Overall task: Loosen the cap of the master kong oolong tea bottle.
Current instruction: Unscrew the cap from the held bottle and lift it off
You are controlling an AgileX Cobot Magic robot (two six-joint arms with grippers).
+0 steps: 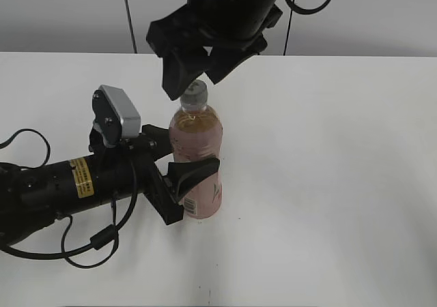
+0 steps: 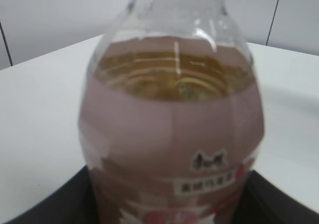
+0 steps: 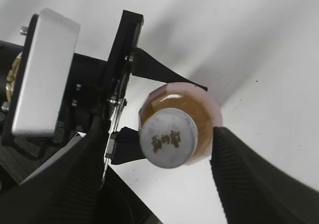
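The oolong tea bottle [image 1: 196,157] stands upright on the white table, pink label low, amber tea above. My left gripper [image 1: 186,177] is shut on the bottle's body from the left; the bottle [image 2: 172,134] fills the left wrist view. The white cap [image 1: 194,94] sits on the neck. My right gripper [image 1: 194,68] hovers just above the cap with its jaws open. In the right wrist view the cap [image 3: 168,138] lies between the two open fingers [image 3: 159,179], touching neither.
The white table [image 1: 328,184] spreads to the right and front of the bottle. The left arm and its cables [image 1: 68,184] lie across the table's left side. A grey wall stands behind the table.
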